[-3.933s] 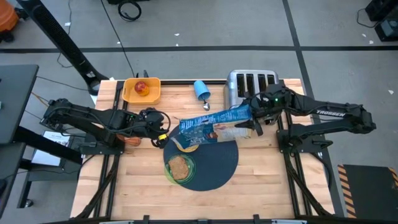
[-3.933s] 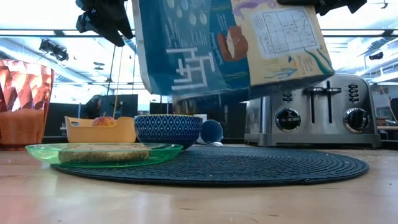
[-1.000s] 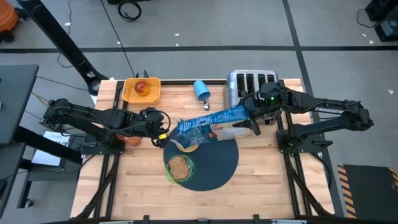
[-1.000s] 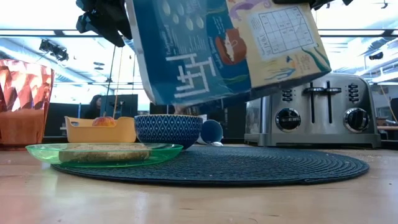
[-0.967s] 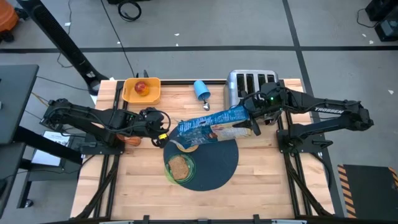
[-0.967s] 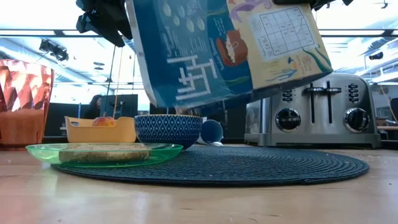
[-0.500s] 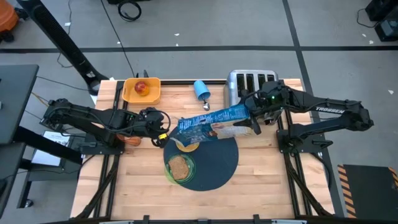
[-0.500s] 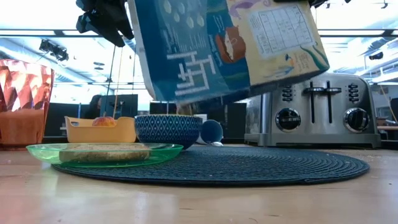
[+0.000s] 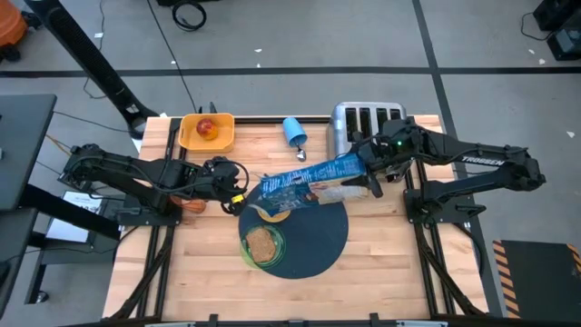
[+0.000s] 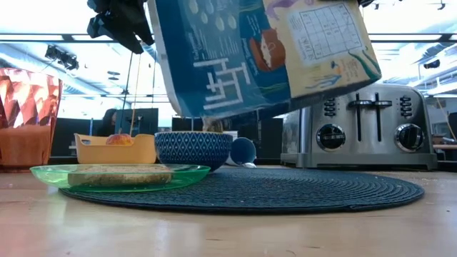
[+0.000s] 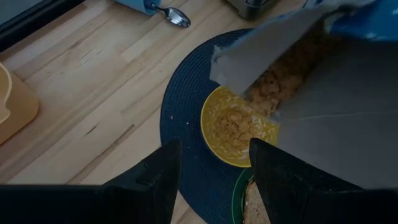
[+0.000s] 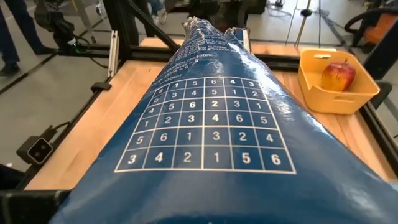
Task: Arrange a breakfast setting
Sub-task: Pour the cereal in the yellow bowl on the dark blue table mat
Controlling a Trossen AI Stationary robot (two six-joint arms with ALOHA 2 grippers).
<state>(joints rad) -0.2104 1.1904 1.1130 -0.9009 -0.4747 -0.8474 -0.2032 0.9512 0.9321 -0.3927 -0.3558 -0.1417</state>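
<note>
My right gripper is shut on a blue cereal box, tilted with its open mouth down over the small bowl, yellow inside, which holds cereal. The bowl stands on the round dark mat, next to the green plate with toast. My left gripper is open and empty, above the mat just left of the bowl. The red apple lies in the yellow tray. The blue cup lies on its side by the spoon. The orange tumbler stands at the left. My right gripper holds the cereal box by its closed bottom end, coming from the table's right side. The box is lifted clear and slants down toward the left, its mouth over the bowl. The gripper itself hides how the fingers lie on the box.
The silver toaster stands at the far right, just behind my right gripper. The yellow tray is at the far left. Bare wood lies along the near edge and right of the mat.
My right gripper has rocked the cereal box a little, its mouth end dipping and rising over the bowl. Cereal falls from the mouth into the bowl.
</note>
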